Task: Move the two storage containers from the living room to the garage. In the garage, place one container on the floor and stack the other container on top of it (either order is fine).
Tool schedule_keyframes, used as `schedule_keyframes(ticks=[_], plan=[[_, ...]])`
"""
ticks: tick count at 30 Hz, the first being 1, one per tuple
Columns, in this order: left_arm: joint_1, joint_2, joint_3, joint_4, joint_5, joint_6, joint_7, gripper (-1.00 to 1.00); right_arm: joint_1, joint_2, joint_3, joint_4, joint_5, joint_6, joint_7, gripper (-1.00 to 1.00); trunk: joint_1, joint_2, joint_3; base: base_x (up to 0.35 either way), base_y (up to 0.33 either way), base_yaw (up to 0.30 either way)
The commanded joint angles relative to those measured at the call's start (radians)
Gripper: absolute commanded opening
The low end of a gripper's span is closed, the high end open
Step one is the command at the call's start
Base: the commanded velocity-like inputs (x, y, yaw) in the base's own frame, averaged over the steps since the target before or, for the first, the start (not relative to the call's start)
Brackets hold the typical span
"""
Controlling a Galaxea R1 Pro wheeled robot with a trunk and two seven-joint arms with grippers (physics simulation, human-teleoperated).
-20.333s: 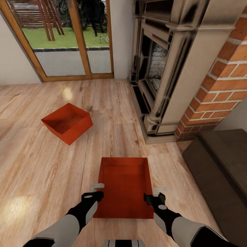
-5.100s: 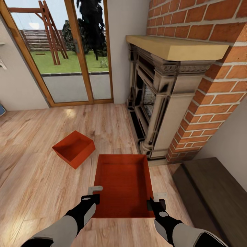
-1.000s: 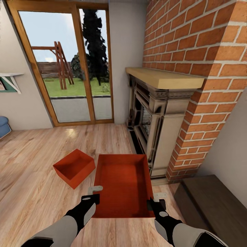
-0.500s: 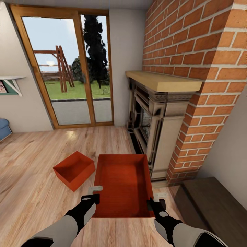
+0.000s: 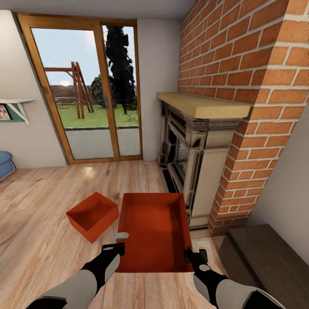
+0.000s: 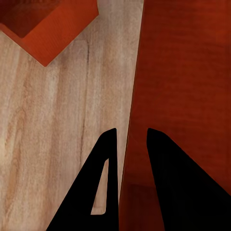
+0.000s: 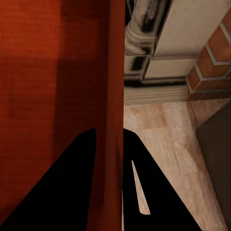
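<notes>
One orange-red storage container point(image 5: 154, 231) hangs level in front of me over the living room's wood floor point(image 5: 34, 240). My left gripper point(image 5: 116, 242) is shut on its left wall and my right gripper point(image 5: 195, 252) is shut on its right wall. In the left wrist view the gripper point(image 6: 131, 132) straddles the thin wall of the container point(image 6: 183, 72). The right wrist view has the gripper point(image 7: 109, 131) clamped on the opposite wall of the container point(image 7: 53, 62). The other storage container point(image 5: 92, 216) sits on the wood floor to the left, also caught by the left wrist camera point(image 6: 53, 24).
A carved fireplace point(image 5: 193, 159) in a red-brick chimney stands close on the right. A dark low bench point(image 5: 266, 253) lies at the lower right. A glass door point(image 5: 86, 94) to the garden is ahead; a blue seat point(image 5: 5, 163) and wall shelf point(image 5: 13, 109) are far left.
The head camera has tilted up, showing more of the door, wall and brick chimney. The held container and both grippers keep the same place in the view.
</notes>
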Motion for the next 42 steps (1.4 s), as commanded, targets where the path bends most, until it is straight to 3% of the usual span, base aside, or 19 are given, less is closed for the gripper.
schedule_keyframes(ticks=[1, 23, 42], plan=[[0.000, -0.001, 0.024, -0.006, -0.017, 0.006, 0.008, -1.00, 0.000, 0.001, -0.016, 0.001, -0.009, 0.000, -0.001, -1.00, 0.000, -0.001, 0.000, 0.000, 0.000, 0.000], [-0.001, -0.001, 0.025, -0.008, -0.017, 0.006, 0.008, -1.00, 0.000, 0.001, -0.016, 0.001, -0.009, 0.000, -0.001, -1.00, 0.000, -0.001, 0.034, 0.000, 0.000, -0.001], [-0.001, -0.001, 0.024, -0.008, -0.017, 0.006, 0.008, -1.00, 0.000, 0.001, -0.016, 0.001, -0.009, 0.002, -0.001, -1.00, 0.000, -0.001, 0.037, 0.000, 0.000, -0.001]])
